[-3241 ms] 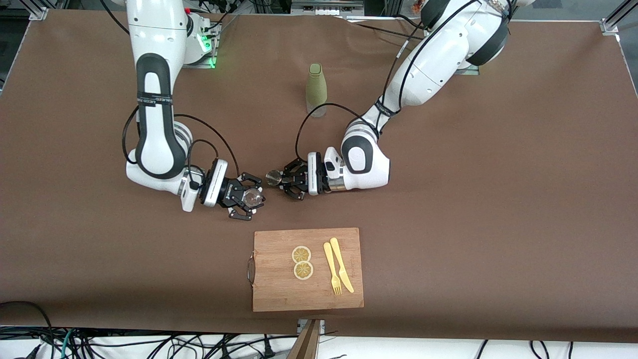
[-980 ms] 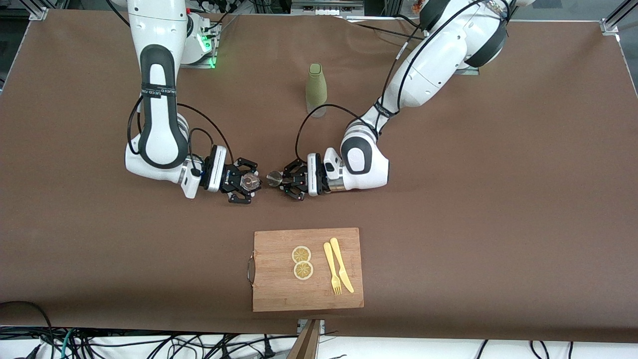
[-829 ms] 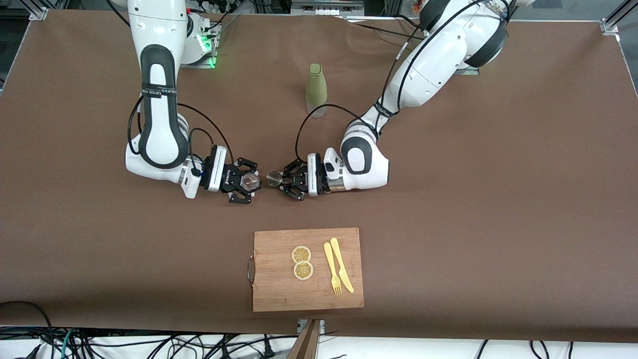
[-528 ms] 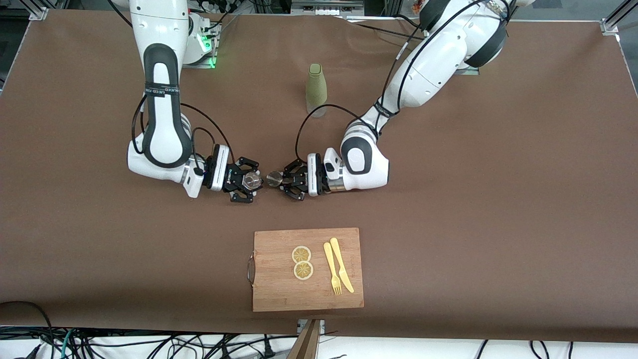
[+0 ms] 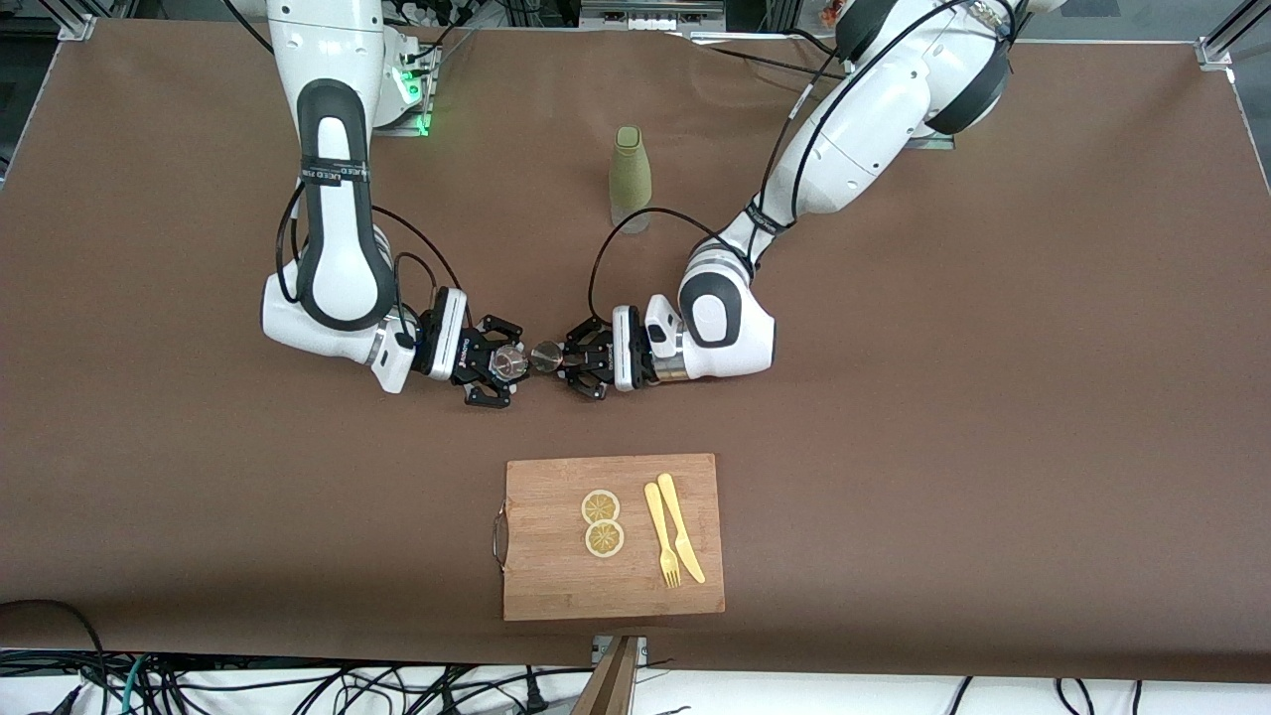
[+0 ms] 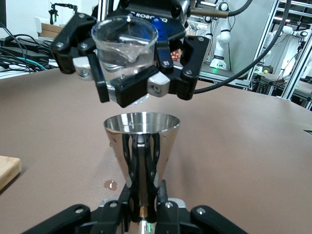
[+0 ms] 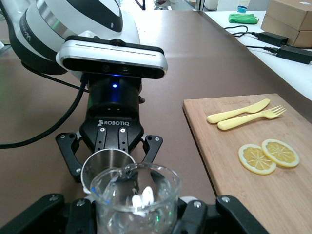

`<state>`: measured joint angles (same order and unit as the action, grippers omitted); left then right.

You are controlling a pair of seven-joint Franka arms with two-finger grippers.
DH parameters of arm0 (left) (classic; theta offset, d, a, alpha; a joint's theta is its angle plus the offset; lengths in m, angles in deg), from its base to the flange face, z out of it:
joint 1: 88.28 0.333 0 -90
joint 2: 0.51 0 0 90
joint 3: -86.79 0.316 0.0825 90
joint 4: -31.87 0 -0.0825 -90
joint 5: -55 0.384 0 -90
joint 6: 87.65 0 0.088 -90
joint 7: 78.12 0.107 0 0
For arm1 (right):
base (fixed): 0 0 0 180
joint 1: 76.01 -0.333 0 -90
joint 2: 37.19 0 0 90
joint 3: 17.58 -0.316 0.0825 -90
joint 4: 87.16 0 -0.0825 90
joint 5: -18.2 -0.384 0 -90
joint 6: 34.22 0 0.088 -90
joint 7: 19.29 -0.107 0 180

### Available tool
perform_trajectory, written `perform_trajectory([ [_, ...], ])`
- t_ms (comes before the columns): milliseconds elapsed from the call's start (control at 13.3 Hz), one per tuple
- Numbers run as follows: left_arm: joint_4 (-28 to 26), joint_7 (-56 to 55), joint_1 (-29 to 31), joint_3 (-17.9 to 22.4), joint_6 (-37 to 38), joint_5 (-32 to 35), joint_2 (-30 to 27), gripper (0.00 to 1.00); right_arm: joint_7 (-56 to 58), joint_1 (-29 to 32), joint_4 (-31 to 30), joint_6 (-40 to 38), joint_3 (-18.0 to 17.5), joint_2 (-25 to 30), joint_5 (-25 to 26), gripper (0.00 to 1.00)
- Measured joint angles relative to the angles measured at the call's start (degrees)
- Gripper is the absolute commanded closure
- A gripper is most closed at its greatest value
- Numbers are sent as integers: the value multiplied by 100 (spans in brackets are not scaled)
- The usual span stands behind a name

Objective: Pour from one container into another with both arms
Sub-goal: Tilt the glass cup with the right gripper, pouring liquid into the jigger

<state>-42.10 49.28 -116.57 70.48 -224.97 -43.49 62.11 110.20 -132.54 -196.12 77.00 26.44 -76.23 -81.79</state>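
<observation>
Brown table (image 5: 993,447) ringed by cables and metal framing. At frame centre, right gripper (image 5: 496,361) clamped on clear glass (image 5: 510,361); left gripper (image 5: 574,359) clamped on steel cup (image 5: 545,356).

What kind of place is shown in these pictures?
Probably a robotics lab: two white arms are mounted at a brown-covered table, loose cables trail along its edge, and metal frames and more equipment stand around.
</observation>
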Motion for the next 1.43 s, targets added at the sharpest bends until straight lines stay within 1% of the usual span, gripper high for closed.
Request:
perform_trajectory([
  [603, 2, -47, 0, 10, 0, 0, 1, 100, -111, -256, 89, 369, 46, 0, 10, 83],
  [829, 2, -54, 0, 24, 0, 0, 7, 100, -111, -360, 93, 529, 62, 1, 90, 83],
  [1206, 3, -58, 1, 38, 0, 0, 9, 100, -206, -763, 98, 703, 380, 7, 136, 83],
  [1432, 4, -61, 2, 43, 0, 0, 9, 100, -293, -919, 97, 752, 504, 9, 174, 83],
])
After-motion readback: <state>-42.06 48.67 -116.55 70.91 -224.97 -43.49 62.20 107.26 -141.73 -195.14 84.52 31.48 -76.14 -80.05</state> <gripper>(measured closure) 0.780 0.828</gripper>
